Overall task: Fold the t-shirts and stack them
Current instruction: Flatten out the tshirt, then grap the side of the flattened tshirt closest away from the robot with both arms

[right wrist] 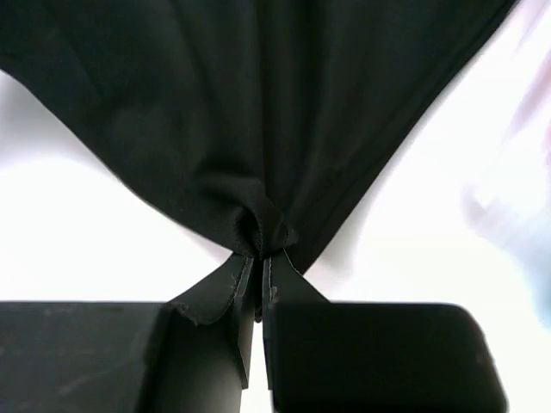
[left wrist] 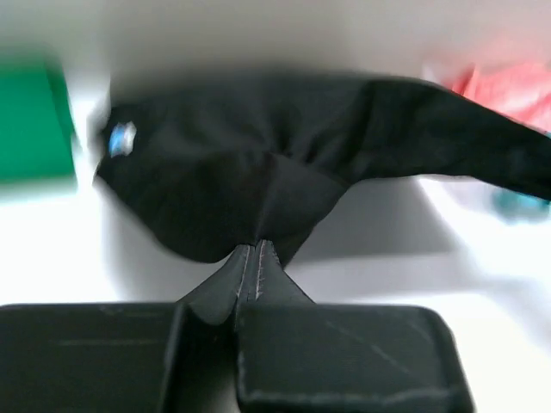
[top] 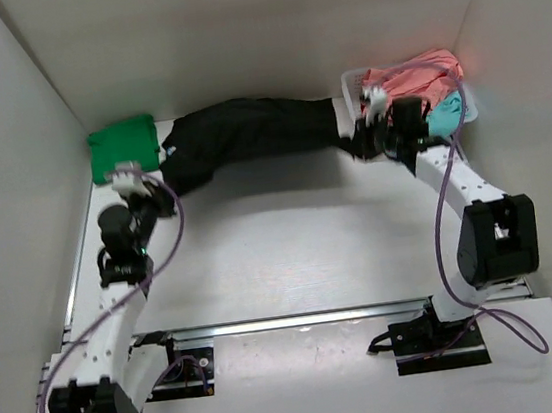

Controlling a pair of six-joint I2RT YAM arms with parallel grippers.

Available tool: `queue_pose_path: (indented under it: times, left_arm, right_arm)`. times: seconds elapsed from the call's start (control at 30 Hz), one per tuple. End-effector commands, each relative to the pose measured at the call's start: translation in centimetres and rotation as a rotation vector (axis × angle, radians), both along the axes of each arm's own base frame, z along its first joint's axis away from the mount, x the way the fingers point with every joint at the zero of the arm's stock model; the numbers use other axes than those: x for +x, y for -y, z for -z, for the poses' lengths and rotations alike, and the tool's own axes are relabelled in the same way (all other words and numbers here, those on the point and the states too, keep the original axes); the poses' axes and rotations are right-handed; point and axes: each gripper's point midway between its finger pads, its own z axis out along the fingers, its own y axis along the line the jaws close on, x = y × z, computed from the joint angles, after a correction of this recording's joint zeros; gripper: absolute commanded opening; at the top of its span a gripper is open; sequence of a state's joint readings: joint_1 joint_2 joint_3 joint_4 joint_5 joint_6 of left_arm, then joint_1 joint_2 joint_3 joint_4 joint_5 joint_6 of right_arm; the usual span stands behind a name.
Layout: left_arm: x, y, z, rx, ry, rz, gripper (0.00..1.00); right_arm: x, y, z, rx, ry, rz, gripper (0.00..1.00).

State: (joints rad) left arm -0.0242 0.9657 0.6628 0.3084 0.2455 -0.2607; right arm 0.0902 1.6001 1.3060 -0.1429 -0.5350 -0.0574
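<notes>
The black t-shirt (top: 247, 134) hangs stretched between my two grippers across the back of the table. My left gripper (top: 163, 202) is shut on its left end; in the left wrist view (left wrist: 248, 249) the cloth (left wrist: 258, 163) bunches at the fingertips, with a small pale label (left wrist: 120, 138). My right gripper (top: 361, 146) is shut on its right end; in the right wrist view (right wrist: 258, 254) the black cloth (right wrist: 258, 103) fans out from the pinch. A folded green t-shirt (top: 124, 148) lies at the back left. A coral-pink t-shirt (top: 416, 75) and a teal one (top: 443, 115) sit in the basket.
A white plastic basket (top: 352, 84) stands at the back right behind my right gripper. White walls close in the table on the left, back and right. A metal rail (top: 300, 319) runs along the near edge by the arm bases.
</notes>
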Motion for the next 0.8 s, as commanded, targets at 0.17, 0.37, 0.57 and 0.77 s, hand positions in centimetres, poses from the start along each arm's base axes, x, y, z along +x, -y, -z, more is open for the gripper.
queue_pose_path:
  times: [0.17, 0.37, 0.57, 0.77]
  left_arm:
    - [-9.8, -0.7, 10.9, -0.151, -0.173, -0.067, 0.00]
    - [-12.8, 1.1, 15.7, -0.217, -0.304, -0.006, 0.00]
    - [-12.5, 1.3, 17.9, -0.239, -0.425, -0.045, 0.00]
    - [-11.6, -1.0, 19.5, -0.222, -0.523, -0.181, 0.00]
  right_arm:
    - [-12.3, 0.8, 12.3, 0.035, -0.334, 0.060, 0.00]
    - [-17.6, 1.9, 17.3, 0.019, -0.577, 0.170, 0.00]
    - [-20.2, 4.0, 18.8, 0.029, -0.710, 0.295, 0.00]
    - [-19.5, 4.8, 19.3, 0.049, -0.740, 0.309, 0.00]
